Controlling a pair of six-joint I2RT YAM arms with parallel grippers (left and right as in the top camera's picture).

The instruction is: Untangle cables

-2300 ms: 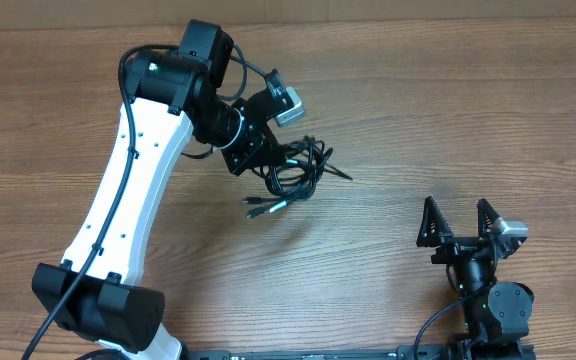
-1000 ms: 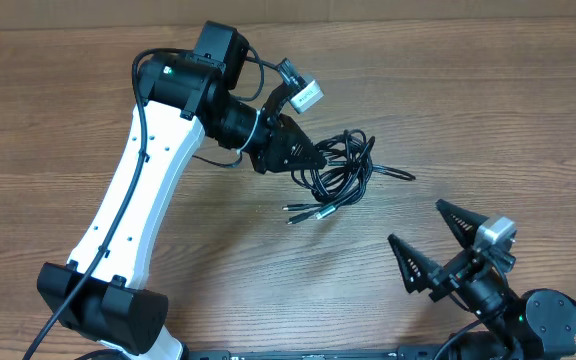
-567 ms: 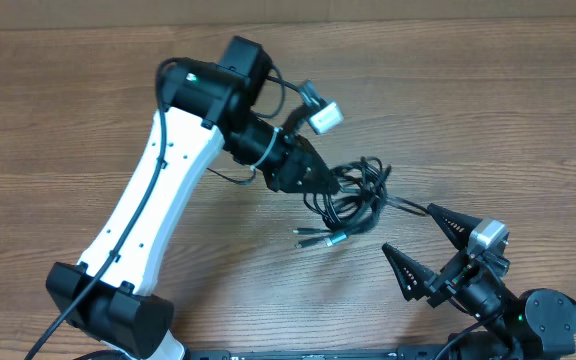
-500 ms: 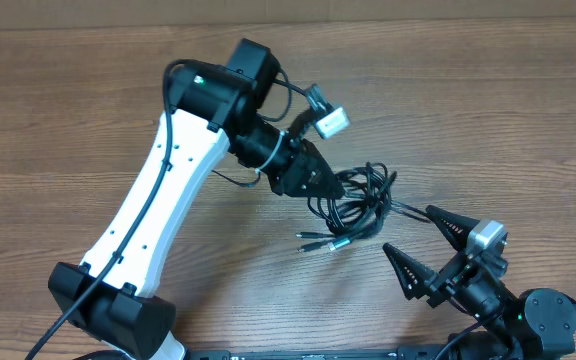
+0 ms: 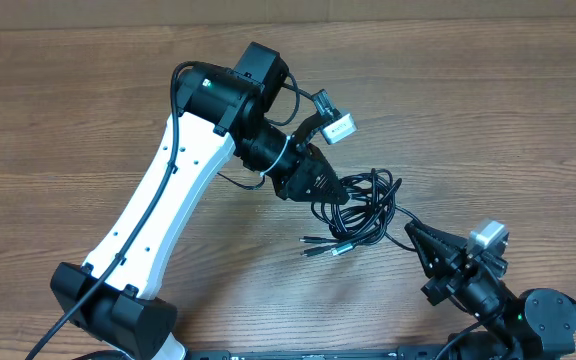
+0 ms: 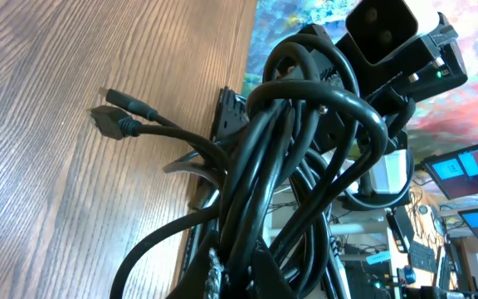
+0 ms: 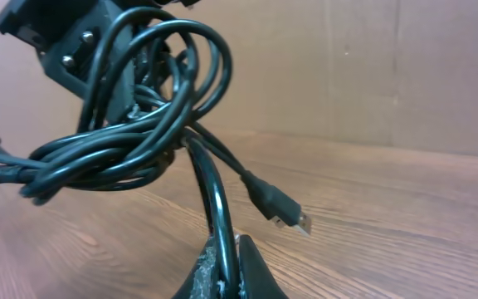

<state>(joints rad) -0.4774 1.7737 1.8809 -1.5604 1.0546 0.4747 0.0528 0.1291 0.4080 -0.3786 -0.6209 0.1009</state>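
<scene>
Since a second ago the left hand [image 5: 330,190] has carried the cables [image 5: 366,205] toward the right hand [image 5: 415,232], which has snapped closed on one strand. Over the wooden surface [image 5: 488,120], the left hand clamps the knotted bundle, which sits between both hands. Loose plugs [image 5: 320,246] trail just beside the left hand.

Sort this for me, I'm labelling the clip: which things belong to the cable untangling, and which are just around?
Part of the job:
cables, bunched in one tangle
left gripper, shut on the tangle
right gripper, shut on one strand

Not part of it:
wooden table
monitors beyond the table edge, in the left wrist view
</scene>
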